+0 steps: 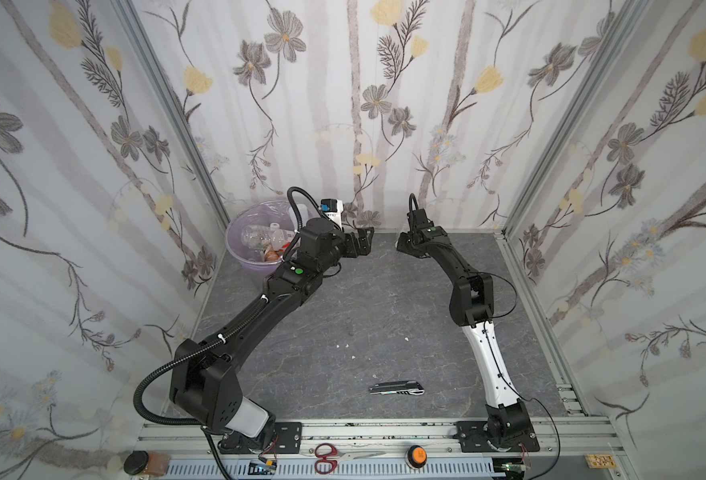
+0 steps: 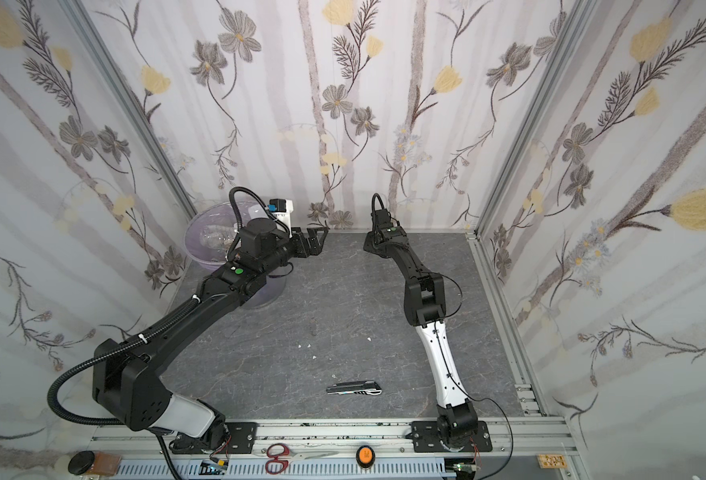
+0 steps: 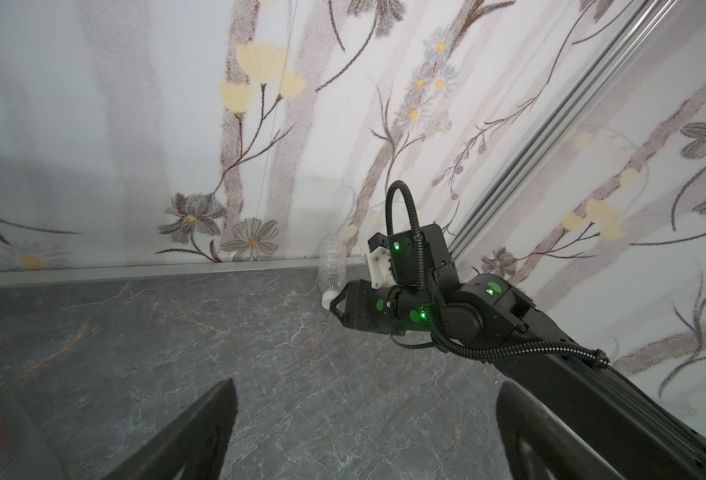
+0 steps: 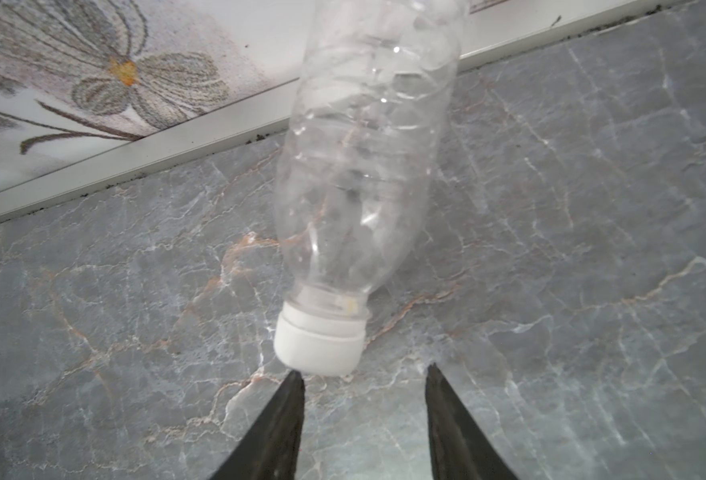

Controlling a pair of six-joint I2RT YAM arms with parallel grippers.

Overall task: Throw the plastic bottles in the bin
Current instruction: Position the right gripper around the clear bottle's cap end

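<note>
A clear plastic bottle (image 4: 364, 166) with a white cap (image 4: 320, 340) lies on the grey marble table by the back wall, cap towards my right gripper (image 4: 364, 374). That gripper is open, its fingertips just short of the cap and nothing between them. The left wrist view shows the same bottle (image 3: 332, 266) in front of the right gripper (image 3: 336, 305). My left gripper (image 3: 364, 390) is wide open and empty. It hangs above the table (image 1: 364, 237) just right of the bin (image 1: 235, 232). The lavender-lined bin holds several bottles (image 1: 264, 239). In both top views the loose bottle is not discernible.
A grey folding utility knife (image 1: 397, 388) lies near the table's front. Red-handled scissors (image 1: 330, 457) and an orange button (image 1: 416, 455) sit on the front rail. Flowered walls close in the back and both sides. My left arm (image 1: 285, 286) crosses in front of the bin.
</note>
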